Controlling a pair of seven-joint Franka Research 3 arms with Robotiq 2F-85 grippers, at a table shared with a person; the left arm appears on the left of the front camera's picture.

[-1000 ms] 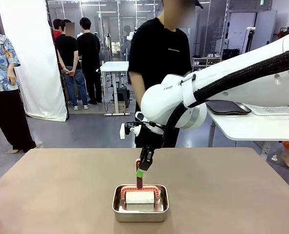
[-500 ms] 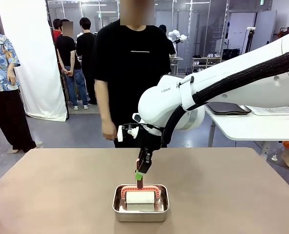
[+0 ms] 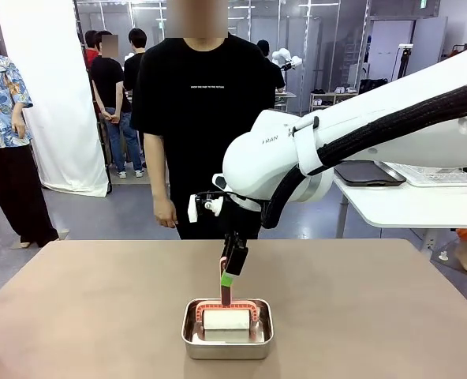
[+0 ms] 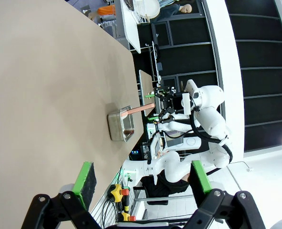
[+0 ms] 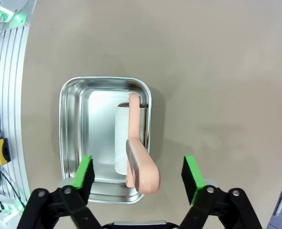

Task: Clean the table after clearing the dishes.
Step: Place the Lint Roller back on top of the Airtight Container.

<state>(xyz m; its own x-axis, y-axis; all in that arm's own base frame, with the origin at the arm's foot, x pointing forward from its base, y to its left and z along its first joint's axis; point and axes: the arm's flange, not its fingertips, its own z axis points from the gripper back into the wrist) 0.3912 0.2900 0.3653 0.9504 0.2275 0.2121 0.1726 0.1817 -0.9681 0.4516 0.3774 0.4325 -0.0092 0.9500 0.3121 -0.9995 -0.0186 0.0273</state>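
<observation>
The right gripper (image 5: 137, 179) hung directly above the steel pan (image 3: 227, 329), its green pads (image 5: 84, 172) spread wide on either side of the pink handle (image 5: 137, 167) of a lint roller (image 3: 226, 319) without touching it. The roller's white barrel lay inside the pan while the handle stood up out of it, leaning toward the gripper; with the jaws parted like that, the tool looked set down in the pan, the pan serving as its resting place.

The pan sat on the taupe table (image 3: 99, 308) near the robot's edge, and the brown top around it carried no plates or trays, so the clearing seemed done. A person in a black T-shirt (image 3: 206, 110) stood beyond the pan at the table's far side, one hand (image 3: 165, 213) hanging loose.

The left gripper (image 4: 141, 183) hovered high over the table well to the side of the pan, jaws also spread and gripping nothing, apparently parked out of the way.
</observation>
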